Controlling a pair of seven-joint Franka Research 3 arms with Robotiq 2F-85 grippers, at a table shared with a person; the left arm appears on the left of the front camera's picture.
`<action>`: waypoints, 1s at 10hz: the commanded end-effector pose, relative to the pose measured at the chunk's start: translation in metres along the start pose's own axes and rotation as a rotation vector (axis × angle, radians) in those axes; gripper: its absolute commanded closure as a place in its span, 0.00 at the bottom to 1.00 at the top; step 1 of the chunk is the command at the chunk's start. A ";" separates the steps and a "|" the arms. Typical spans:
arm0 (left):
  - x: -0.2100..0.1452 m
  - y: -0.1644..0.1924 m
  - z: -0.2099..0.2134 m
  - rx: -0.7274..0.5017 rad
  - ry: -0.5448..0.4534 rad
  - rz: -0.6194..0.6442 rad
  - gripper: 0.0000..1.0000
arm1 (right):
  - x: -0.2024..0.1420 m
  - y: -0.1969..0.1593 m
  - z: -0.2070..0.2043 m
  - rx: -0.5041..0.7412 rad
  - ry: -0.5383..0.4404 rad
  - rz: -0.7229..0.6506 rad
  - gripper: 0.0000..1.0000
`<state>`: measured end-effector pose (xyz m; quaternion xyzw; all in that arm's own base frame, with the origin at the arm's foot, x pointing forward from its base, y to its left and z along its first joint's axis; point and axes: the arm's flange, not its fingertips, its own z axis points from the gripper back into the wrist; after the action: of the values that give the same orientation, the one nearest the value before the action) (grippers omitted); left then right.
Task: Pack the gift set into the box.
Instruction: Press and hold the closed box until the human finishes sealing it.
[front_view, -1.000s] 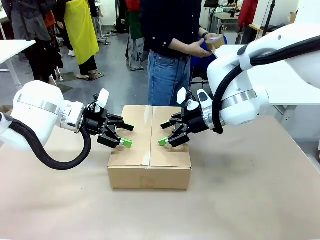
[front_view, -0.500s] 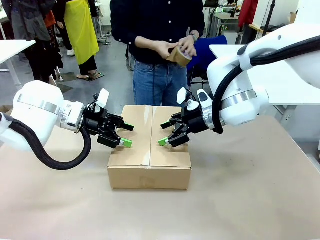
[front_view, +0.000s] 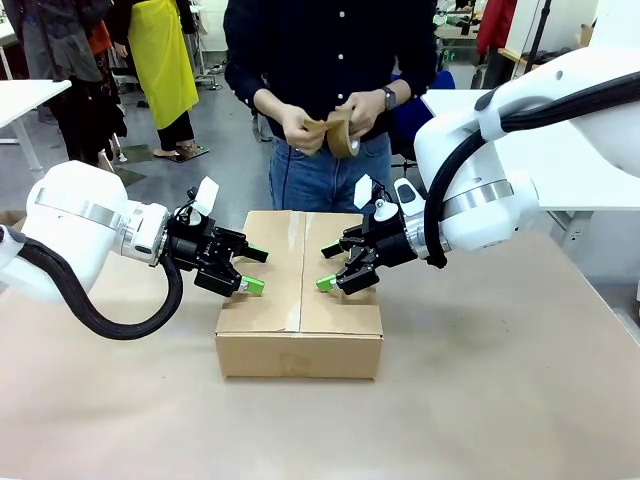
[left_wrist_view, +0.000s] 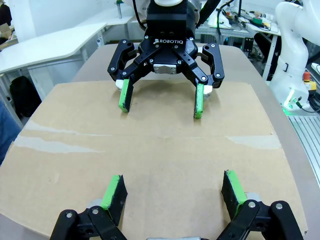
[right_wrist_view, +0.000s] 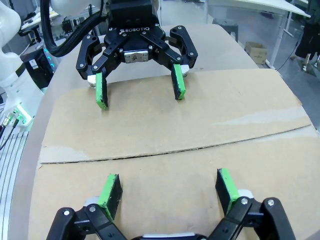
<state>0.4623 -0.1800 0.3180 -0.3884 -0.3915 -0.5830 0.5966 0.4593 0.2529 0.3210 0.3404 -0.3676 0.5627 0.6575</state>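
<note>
The large plain brown corrugated cardboard carton (front_view: 299, 300) is set flat on the table. Its top flaps are folded shut, meeting along a centre seam.

At twelve o'clock from my seat a person in a dark shirt (front_view: 330, 45) and jeans (front_view: 325, 180) stands at the table's (front_view: 500, 400) far edge, with a roll of brown tape (front_view: 338, 133). At ten o'clock hangs a yellow garment (front_view: 163, 55).
</note>
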 end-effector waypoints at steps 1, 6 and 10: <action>-0.002 -0.002 -0.001 -0.008 -0.004 0.000 0.00 | -0.005 0.000 -0.002 -0.011 -0.010 -0.012 0.00; -0.002 -0.002 -0.001 -0.008 -0.004 0.000 0.00 | -0.005 0.000 -0.002 -0.011 -0.010 -0.012 0.00; -0.002 -0.002 -0.001 -0.008 -0.004 0.000 0.00 | -0.005 0.000 -0.002 -0.011 -0.010 -0.012 0.00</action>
<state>0.4623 -0.1800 0.3180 -0.3884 -0.3915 -0.5830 0.5966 0.4593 0.2529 0.3210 0.3404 -0.3676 0.5627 0.6575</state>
